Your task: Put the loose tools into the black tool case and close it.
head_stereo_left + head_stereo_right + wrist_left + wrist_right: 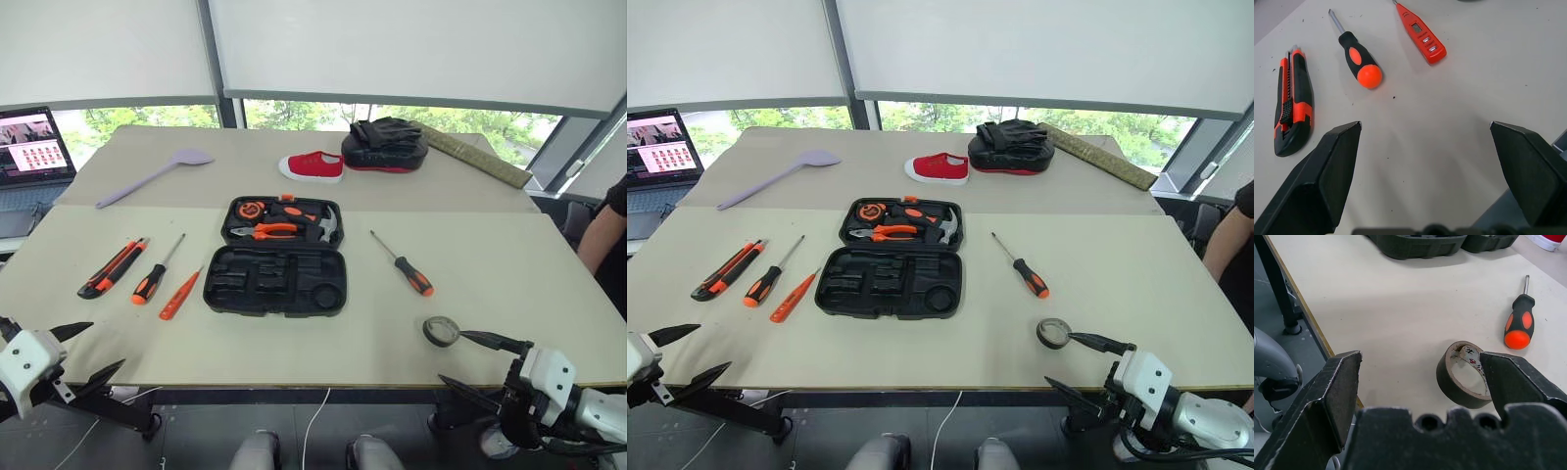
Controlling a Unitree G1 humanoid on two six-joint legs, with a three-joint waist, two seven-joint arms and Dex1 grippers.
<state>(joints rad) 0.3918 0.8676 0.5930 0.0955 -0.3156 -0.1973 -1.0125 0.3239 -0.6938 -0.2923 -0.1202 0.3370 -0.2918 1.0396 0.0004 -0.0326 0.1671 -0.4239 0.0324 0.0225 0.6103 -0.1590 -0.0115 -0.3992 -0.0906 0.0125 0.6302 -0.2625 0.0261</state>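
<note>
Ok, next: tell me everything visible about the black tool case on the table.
The black hard-plastic clamshell tool case lies fully open and flat at the middle of the beige table. Its far half holds orange-and-black pliers, a hammer and an orange tape measure. The near half shows empty moulded slots, one of them round. The loose tools lie apart from it on both sides, and nothing grips it.

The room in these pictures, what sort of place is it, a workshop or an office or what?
Probably an office or lab room set up for a test, not a workshop: plain tables pushed together under big windows with roller blinds, a laptop at the side, and unrelated things laid out, like a tool case and a red shoe.
</note>
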